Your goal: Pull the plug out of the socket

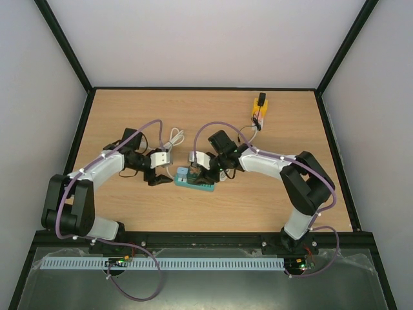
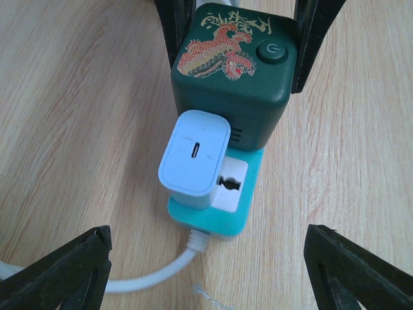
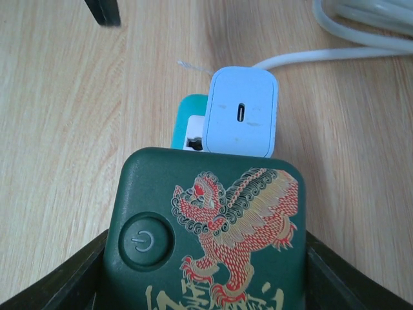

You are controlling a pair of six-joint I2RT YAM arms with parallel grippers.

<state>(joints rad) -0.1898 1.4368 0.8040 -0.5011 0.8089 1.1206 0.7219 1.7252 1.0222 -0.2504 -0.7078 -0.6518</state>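
Note:
A white plug [image 2: 193,158] with a USB-C port sits in a teal socket strip [image 2: 222,219] on the wooden table. A dark green block [image 2: 235,71] with a red-gold beast print and a power button sits on the strip's other end. My right gripper [image 3: 206,278] is shut on the green block [image 3: 206,219], one finger on each side. The white plug [image 3: 242,119] stands just beyond it. My left gripper [image 2: 206,278] is open and empty at the strip's cord end, its fingers [image 2: 58,278] wide apart, short of the plug. From above, both grippers meet at the strip [image 1: 193,179].
The strip's white cord [image 2: 155,274] curls away to a coil [image 1: 173,139] behind the grippers. A yellow box with a black part [image 1: 259,110] lies at the back right. Black frame rails and white walls border the table.

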